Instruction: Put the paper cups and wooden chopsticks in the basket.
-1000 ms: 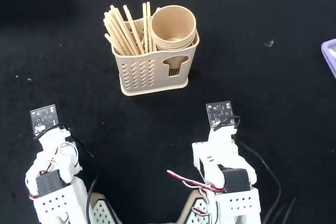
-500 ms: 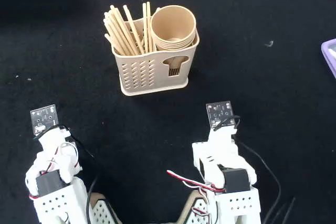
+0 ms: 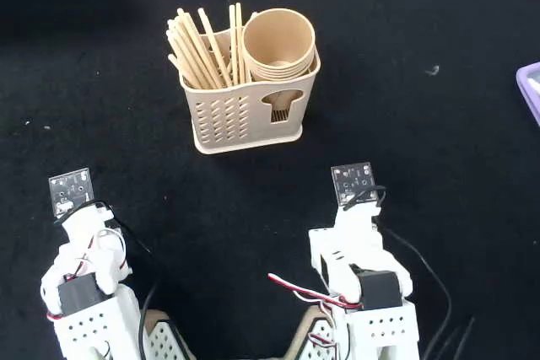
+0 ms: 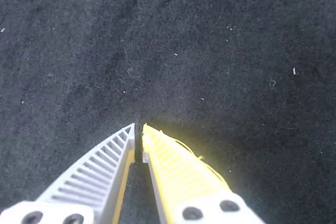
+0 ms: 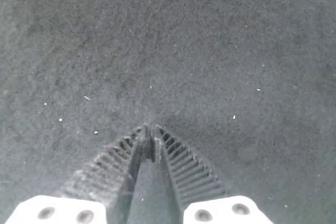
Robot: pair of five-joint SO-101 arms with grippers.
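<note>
Paper cups [image 3: 278, 40] and wooden chopsticks [image 3: 196, 52] stand in the far basket [image 3: 228, 120]; left gripper [image 4: 138, 130] and right gripper [image 5: 151, 132] sit clenched, empty.

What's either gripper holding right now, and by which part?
Nothing. Left gripper and right gripper are both shut and empty.

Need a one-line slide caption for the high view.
Paper cups and wooden chopsticks stand in the beige basket on the black table.
</note>
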